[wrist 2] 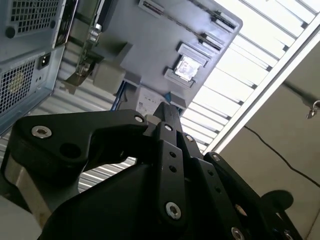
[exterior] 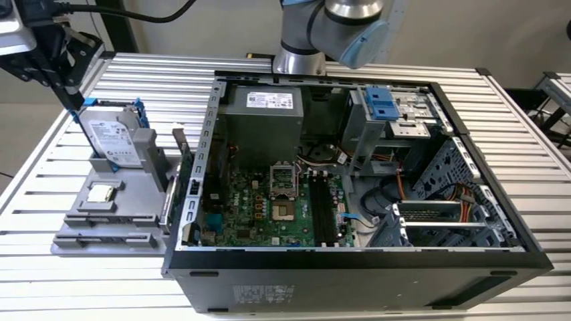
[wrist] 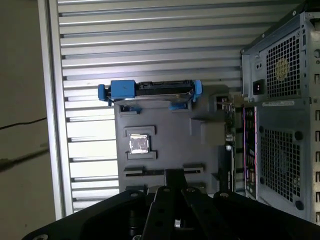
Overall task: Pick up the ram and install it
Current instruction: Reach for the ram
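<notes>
Hovering clenched on nothing, my black hand [exterior: 75, 100] hangs above the grey plastic holder [exterior: 134, 221] on the slatted metal desk [exterior: 160, 73], at the exterior view's left of the open computer case [exterior: 357, 267]. I take the ram to be the thin dark strip [wrist: 145, 172] on edge in a slot at the holder's near end. It looks light, stiff and fragile, so I'd pinch it gently mid-length across its top edge. White labels on the silver hard drive [exterior: 114, 137] and grey power supply [exterior: 267, 124] are unreadable.

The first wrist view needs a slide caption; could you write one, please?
Tool over the grey holder with a blue-framed drive and a chip, beside the case.
</notes>
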`<state>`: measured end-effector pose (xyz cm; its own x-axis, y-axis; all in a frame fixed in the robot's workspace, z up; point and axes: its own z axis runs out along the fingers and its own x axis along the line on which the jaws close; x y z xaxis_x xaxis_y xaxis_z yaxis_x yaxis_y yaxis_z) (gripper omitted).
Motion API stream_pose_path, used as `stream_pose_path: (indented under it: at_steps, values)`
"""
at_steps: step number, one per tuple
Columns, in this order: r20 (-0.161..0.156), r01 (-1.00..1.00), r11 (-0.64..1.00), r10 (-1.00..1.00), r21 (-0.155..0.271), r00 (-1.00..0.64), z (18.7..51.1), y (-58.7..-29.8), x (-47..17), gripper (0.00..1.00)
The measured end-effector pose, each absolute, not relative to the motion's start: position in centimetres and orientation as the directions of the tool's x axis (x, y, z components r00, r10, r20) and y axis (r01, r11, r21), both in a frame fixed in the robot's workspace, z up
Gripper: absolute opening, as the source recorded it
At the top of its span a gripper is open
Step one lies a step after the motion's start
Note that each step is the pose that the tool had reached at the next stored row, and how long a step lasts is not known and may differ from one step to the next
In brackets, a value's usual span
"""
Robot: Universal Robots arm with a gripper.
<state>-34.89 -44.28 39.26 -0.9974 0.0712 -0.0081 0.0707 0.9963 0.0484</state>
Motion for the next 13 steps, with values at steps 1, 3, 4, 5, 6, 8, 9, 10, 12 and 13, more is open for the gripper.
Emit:
stream_pose_path:
  at_steps: [1,3,4,5,6,8,9,10,12,13]
  values:
    - [-0.008,0.071,0.996,0.071,0.048,-0.997,39.3,-44.5,-34.9,0.0]
    - [-0.007,0.071,0.996,0.071,0.048,-0.997,39.3,-44.9,-34.9,0.0]
    - [-0.006,0.071,0.996,0.071,0.048,-0.997,39.3,-45.1,-34.9,0.0]
    - [-0.006,0.071,0.996,0.071,0.048,-0.997,39.3,-45.3,-34.9,0.0]
    - [-0.005,0.071,0.996,0.071,0.048,-0.997,39.3,-45.5,-34.9,0.0]
    - [-0.004,0.071,0.996,0.071,0.048,-0.997,39.3,-45.9,-34.9,0.0]
    - [-0.004,0.071,0.996,0.071,0.048,-0.997,39.3,-46.1,-34.9,0.0]
    - [-0.003,0.071,0.996,0.071,0.048,-0.997,39.3,-46.3,-34.9,0.0]
    - [-0.002,0.071,0.996,0.071,0.048,-0.997,39.3,-46.7,-34.9,0.0]
    - [-0.002,0.071,0.996,0.071,0.048,-0.997,39.3,-46.9,-34.9,0.0]
